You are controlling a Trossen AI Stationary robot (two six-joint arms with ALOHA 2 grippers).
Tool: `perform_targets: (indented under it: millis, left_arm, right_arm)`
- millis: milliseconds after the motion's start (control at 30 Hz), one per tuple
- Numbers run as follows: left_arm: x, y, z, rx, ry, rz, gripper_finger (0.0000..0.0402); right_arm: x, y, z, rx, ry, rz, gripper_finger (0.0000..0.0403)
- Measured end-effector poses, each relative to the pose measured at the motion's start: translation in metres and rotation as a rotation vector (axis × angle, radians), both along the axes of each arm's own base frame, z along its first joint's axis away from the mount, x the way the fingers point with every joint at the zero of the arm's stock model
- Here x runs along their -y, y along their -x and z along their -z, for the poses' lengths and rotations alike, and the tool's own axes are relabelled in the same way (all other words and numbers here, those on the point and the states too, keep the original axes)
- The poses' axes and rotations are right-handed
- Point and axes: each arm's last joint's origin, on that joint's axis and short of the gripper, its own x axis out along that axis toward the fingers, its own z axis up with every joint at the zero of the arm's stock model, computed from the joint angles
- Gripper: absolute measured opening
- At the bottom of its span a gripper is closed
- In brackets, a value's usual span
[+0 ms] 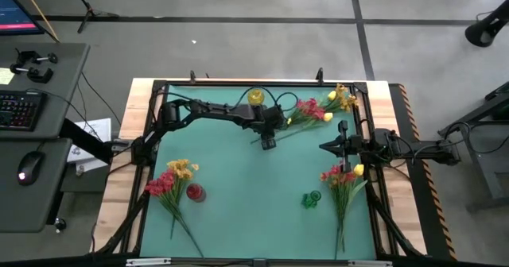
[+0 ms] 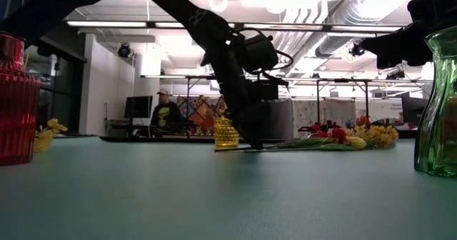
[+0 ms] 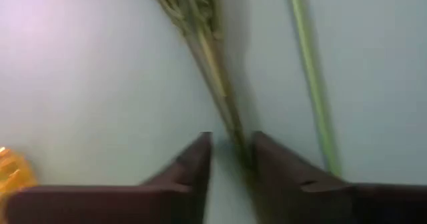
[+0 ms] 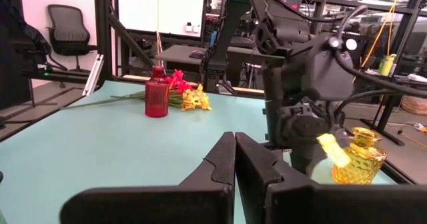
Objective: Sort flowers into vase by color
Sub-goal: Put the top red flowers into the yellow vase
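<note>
The left claw is pinching a green flower stem on the teal table, near the yellow vase; the right claw is resting shut; a person is sitting in the room behind

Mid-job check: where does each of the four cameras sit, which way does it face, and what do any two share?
High view: overhead, straight down on the table; both arms show.
Low view: table height, level toward the room; the left arm descends to a stem.
Left wrist view: looks at the mat past the left gripper, closing around that stem.
Right wrist view: faces across the table past the shut right gripper.
Shared: the yellow vase shows in the high, low and right wrist views.
</note>
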Motion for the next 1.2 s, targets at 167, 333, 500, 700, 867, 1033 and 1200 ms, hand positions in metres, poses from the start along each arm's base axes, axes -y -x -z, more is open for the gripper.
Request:
perform_targets:
  millis: [167,333,500,700,867,1033,1200]
  left_arm:
    - [0.005,0.002,-0.013,-0.053,-0.109,0.005,0.0014]
    - [0.012,0.012,-0.058,-0.003,-0.153,-0.005,0.0004]
    - [0.021,0.025,-0.105,0.085,-0.171,-0.004,0.0002]
    - [0.027,0.058,-0.141,0.236,-0.191,-0.041,0.0001]
    - [0.035,0.102,-0.147,0.508,-0.23,-0.068,0.0001]
    - [0.035,0.142,-0.135,0.993,-0.328,-0.073,0.0]
    - [0.01,0.175,-0.107,1.384,-0.432,-0.135,0.0]
  right_arm:
    - [0.0,0.0,0.0,0.0,0.0,0.0,0.0]
    - [0.0,0.0,0.0,0.001,0.0,0.0,0.0]
    - [0.0,0.0,0.0,0.001,0.0,0.0,0.0]
    - [0.0,0.0,0.0,0.001,0.0,0.0,0.0]
    - [0.0,0.0,0.0,0.001,0.0,0.0,0.0]
    - [0.0,0.0,0.0,0.001,0.0,0.0,0.0]
    - [0.0,0.0,0.0,0.001,0.0,0.0,0.0]
